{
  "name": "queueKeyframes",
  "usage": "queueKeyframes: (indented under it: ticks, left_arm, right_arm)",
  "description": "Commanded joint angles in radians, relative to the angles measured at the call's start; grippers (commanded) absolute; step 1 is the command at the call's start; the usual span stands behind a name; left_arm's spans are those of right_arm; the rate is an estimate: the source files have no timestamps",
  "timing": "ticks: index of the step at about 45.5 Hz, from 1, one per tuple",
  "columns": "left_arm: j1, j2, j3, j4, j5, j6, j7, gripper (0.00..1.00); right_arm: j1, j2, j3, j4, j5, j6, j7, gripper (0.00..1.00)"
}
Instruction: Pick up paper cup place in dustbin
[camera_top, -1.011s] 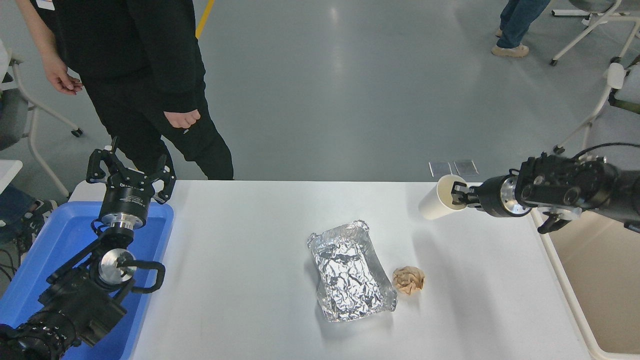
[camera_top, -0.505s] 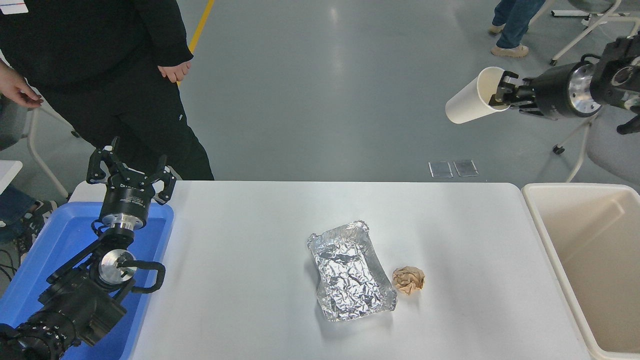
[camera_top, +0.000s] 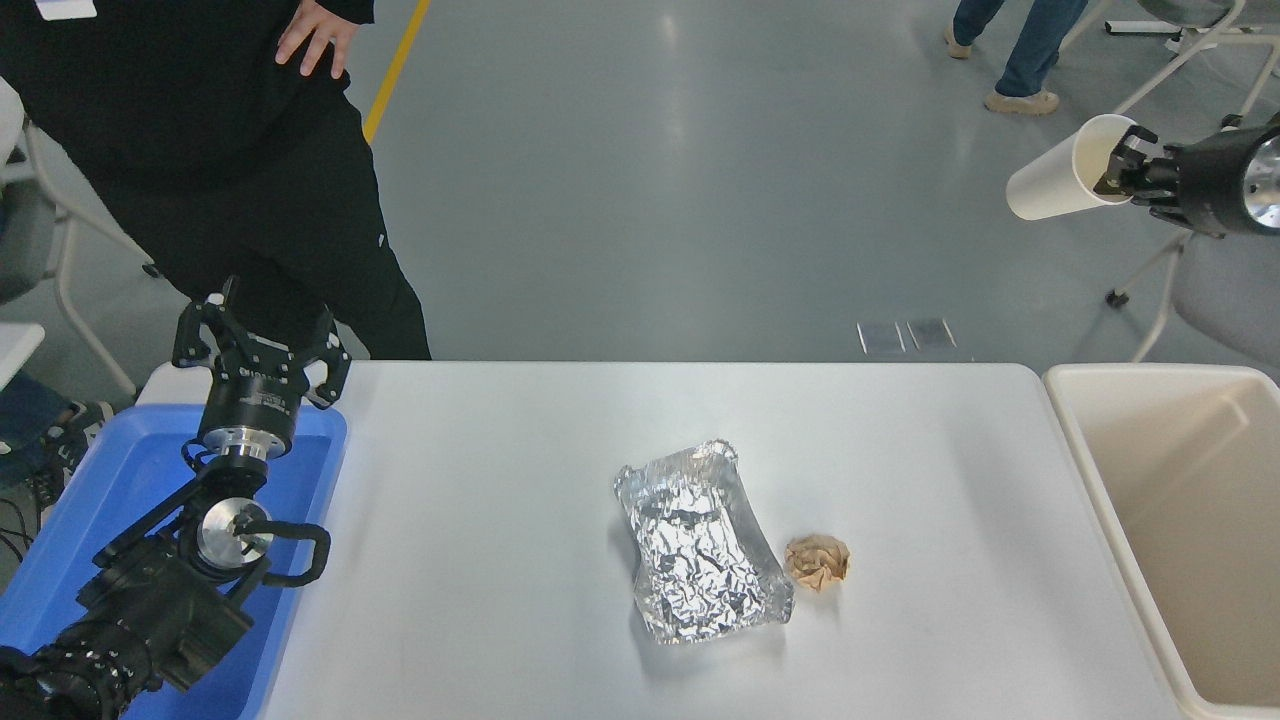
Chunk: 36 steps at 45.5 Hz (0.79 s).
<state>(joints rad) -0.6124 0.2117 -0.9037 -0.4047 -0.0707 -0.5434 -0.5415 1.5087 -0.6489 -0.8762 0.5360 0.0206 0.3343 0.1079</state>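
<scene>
The right gripper (camera_top: 1120, 168) is clamped on the rim of the paper cup (camera_top: 1060, 172), one finger inside the mouth. The cup lies sideways in mid-air, bottom pointing left, high up but not yet over the dustbin (camera_top: 1095, 440). The left gripper (camera_top: 262, 335) stands spread apart over the blue tray (camera_top: 100, 470).

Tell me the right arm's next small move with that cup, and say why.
Probably carry it toward the robot and down over the dustbin before releasing. The right gripper holds the paper cup by its rim, high in the air and seemingly beyond the bin's far edge, so dropping it now might miss.
</scene>
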Motion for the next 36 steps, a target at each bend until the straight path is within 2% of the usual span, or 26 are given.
queueKeyframes:
  ticks: [1, 8, 25, 36]
  left_arm:
    - [0.000, 0.000, 0.000, 0.000, 0.000, -0.001, 0.000, 0.99]
    - [0.000, 0.000, 0.000, 0.000, 0.000, -0.001, 0.000, 0.99]
    - [0.000, -0.002, 0.000, 0.000, 0.000, -0.001, 0.000, 0.99]
    - [-0.001, -0.002, -0.001, 0.000, 0.000, 0.000, 0.000, 0.99]
  right_arm:
    - [-0.307, -0.005, 0.016, -0.310, 0.248, -0.003, -0.004, 0.00]
    - [-0.458, -0.006, 0.060, -0.366, 0.320, -0.075, -0.004, 0.00]
    - [-0.769, 0.003, 0.359, -0.367, 0.326, -0.294, -0.014, 0.00]
    - [-0.884, 0.023, 0.470, -0.367, 0.326, -0.324, -0.016, 0.00]
